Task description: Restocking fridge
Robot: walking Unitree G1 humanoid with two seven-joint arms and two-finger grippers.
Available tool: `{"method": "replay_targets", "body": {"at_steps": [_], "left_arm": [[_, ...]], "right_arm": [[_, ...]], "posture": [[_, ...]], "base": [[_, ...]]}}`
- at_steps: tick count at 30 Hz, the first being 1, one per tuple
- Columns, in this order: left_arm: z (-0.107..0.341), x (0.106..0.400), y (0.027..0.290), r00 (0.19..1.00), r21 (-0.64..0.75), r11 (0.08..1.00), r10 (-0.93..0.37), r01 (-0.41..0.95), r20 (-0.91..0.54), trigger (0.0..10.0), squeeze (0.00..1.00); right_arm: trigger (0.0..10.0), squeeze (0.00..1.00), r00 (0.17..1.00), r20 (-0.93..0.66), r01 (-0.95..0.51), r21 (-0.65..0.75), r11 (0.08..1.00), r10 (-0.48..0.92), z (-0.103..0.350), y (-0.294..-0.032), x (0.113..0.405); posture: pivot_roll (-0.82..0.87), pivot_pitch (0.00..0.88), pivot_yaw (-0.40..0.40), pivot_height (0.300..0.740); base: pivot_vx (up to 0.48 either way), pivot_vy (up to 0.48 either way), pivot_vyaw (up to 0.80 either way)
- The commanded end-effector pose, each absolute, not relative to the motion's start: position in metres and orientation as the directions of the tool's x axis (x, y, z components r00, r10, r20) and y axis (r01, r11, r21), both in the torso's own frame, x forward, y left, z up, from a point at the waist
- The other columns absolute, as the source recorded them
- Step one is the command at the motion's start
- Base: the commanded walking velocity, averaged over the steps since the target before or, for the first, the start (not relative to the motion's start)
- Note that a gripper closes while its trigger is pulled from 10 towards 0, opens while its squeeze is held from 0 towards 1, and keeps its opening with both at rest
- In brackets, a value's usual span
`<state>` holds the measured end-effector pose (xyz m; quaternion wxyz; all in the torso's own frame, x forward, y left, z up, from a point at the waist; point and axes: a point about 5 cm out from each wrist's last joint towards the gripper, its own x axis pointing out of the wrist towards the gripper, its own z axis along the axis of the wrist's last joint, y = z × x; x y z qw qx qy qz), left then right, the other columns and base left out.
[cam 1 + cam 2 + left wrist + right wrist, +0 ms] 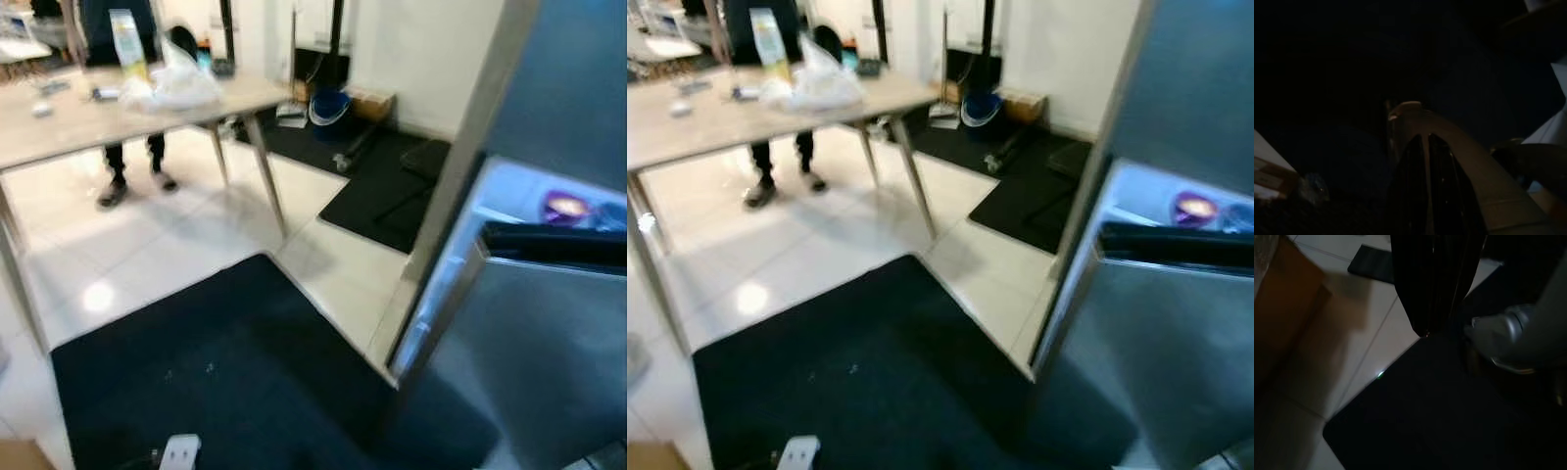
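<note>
The open fridge point(549, 255) is seen well apart from the closed, empty left gripper point(1426, 142) and right gripper point(1426, 330).

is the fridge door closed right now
No, the fridge door stands ajar, and a purple bowl shows in the lit interior behind it.

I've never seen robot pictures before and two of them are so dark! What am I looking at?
These come from a walking robot that is restocking a fridge. The two bright pictures are its eyes, looking down at a room. On the right is the fridge, its door open a little. A black mat lies on the white floor. Further back stands a table with a white plastic bag and a tall carton on it, and a person stands behind it. The dark pictures come from cameras on its wrists. Each looks along a pincer: the left pincer and the right pincer, both shut and holding nothing.
</note>
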<state>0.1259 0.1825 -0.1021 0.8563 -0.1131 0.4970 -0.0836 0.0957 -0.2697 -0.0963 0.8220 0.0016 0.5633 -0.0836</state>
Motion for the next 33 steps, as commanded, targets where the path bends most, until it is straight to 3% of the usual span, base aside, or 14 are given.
{"method": "replay_targets", "body": {"at_steps": [1,10,14,29,33], "left_arm": [[-0.107,0.114,0.177,0.442,-0.293,0.955,-0.277,0.032,-0.853,10.0,0.0],[-0.107,0.114,0.176,0.441,-0.293,0.956,-0.275,0.03,-0.854,10.0,0.0],[-0.107,0.115,0.176,0.447,-0.286,0.958,-0.263,0.016,-0.855,10.0,0.0],[-0.108,0.112,0.172,0.438,-0.298,0.955,-0.274,0.016,-0.856,10.0,0.0],[-0.108,0.112,0.171,0.436,-0.3,0.954,-0.278,0.02,-0.856,10.0,0.0]], "right_arm": [[10.0,0.0,0.372,-0.919,0.141,-0.082,0.987,-0.13,-0.096,-0.267,0.1],[10.0,0.0,0.369,-0.92,0.134,-0.089,0.987,-0.133,-0.095,-0.268,0.101],[10.0,0.0,0.357,-0.923,0.132,-0.1,0.986,-0.142,-0.096,-0.269,0.099],[10.0,0.0,0.313,-0.933,0.149,-0.139,0.979,-0.18,-0.097,-0.273,0.089],[10.0,0.0,0.291,-0.92,0.235,-0.199,0.951,-0.264,-0.095,-0.283,0.087]], "posture": [[0.03,0.0,-0.045,0.74],[0.03,0.0,-0.049,0.74],[0.04,0.0,-0.051,0.74],[0.04,0.0,-0.057,0.74],[0.04,0.0,-0.057,0.74]], "base": [[0.401,0.0,0.0],[0.399,0.0,0.0],[0.356,0.0,-0.79],[0.0,0.0,-0.05],[0.0,0.0,0.0]]}}
